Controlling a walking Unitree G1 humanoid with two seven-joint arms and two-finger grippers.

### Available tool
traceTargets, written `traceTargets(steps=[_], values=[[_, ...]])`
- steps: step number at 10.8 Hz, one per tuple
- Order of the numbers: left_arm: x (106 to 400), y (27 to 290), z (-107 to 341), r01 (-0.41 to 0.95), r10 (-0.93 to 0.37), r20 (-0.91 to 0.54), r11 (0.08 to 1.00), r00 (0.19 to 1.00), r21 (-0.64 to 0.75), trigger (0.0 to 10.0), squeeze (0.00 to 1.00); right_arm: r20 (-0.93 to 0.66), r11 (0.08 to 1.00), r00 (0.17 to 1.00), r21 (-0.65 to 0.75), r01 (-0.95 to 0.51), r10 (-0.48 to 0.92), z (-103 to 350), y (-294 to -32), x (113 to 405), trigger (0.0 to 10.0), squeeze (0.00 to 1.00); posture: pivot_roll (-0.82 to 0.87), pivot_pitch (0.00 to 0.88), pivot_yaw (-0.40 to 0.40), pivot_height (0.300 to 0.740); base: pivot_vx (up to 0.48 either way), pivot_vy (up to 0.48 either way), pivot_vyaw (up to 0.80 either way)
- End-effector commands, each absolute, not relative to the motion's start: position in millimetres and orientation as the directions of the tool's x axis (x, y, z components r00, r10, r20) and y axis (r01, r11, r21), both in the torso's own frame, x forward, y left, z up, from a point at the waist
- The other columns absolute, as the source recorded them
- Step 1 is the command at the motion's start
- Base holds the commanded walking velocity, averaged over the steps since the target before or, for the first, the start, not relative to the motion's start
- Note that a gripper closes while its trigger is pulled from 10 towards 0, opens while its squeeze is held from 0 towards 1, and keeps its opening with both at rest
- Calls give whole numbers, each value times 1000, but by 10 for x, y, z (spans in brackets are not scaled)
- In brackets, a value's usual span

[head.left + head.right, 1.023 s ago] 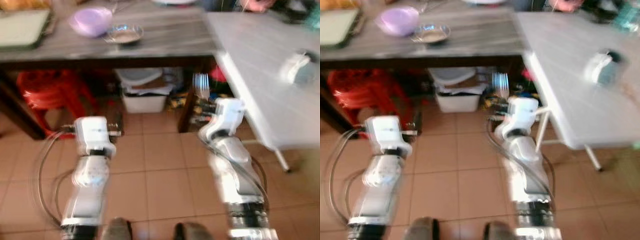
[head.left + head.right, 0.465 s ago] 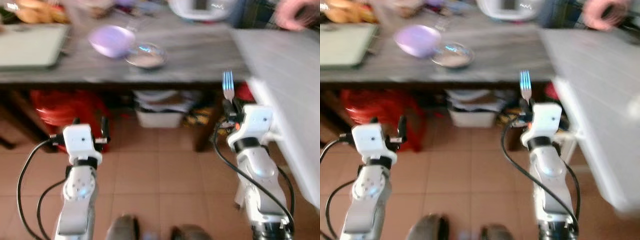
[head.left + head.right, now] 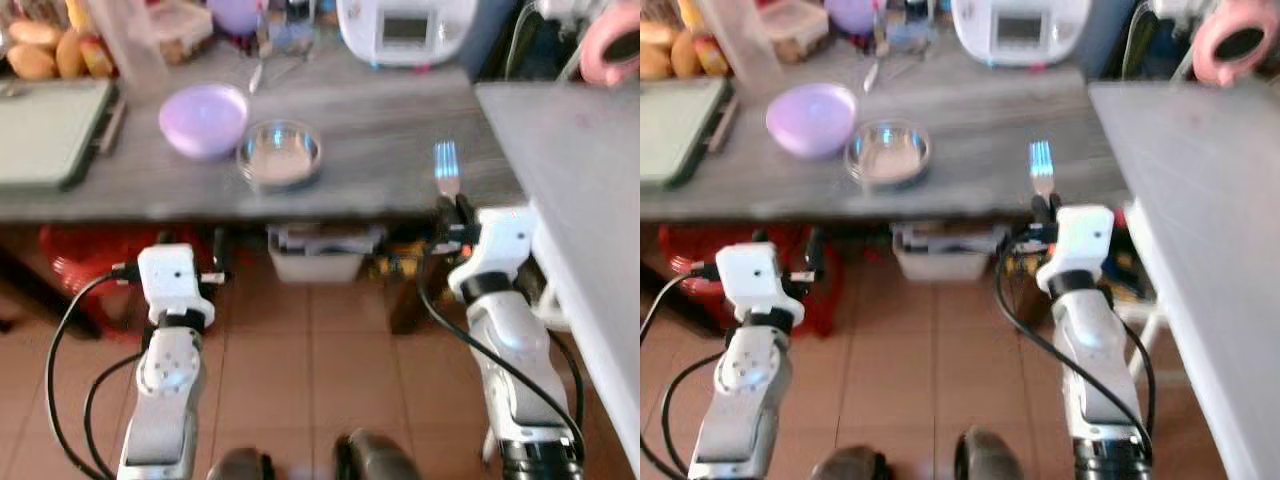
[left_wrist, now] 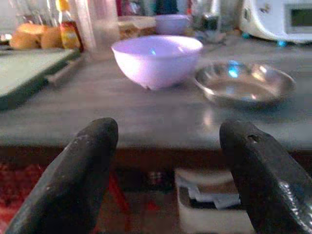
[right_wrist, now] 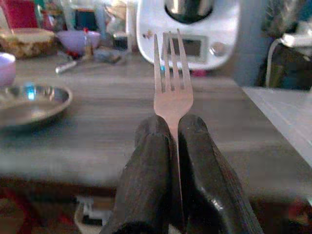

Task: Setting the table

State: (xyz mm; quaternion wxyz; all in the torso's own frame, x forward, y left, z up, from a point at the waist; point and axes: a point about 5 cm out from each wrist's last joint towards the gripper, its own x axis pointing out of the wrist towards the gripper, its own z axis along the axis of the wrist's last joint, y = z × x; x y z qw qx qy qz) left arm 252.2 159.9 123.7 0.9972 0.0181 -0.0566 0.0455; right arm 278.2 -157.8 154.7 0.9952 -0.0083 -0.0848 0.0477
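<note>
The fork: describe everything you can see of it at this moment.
The fork is silvery metal with four tines, held roughly level, tines forward. The right gripper is shut on its handle, the two black fingers clamping it from either side, so most of the handle is hidden. In the eye views it is in front of the grey wooden table, at its near edge, not touching it. Nothing else touches it.

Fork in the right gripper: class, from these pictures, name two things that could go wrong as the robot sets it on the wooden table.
The right gripper pinches the fork just behind its head, tines forward, so it may pivot or slip. The steel dish and purple bowl stand near the table's front edge; the open left gripper, facing them, could knock them.
</note>
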Motion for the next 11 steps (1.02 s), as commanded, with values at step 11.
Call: traceTargets(steps=[11], values=[[2363, 1996, 1193, -273, 264, 89, 956, 960, 112, 10000, 0, 107, 986, 991, 134, -98, 84, 1499, -1535, 2939, 10000, 0, 11, 150, -16, 740, 175, 0, 0]])
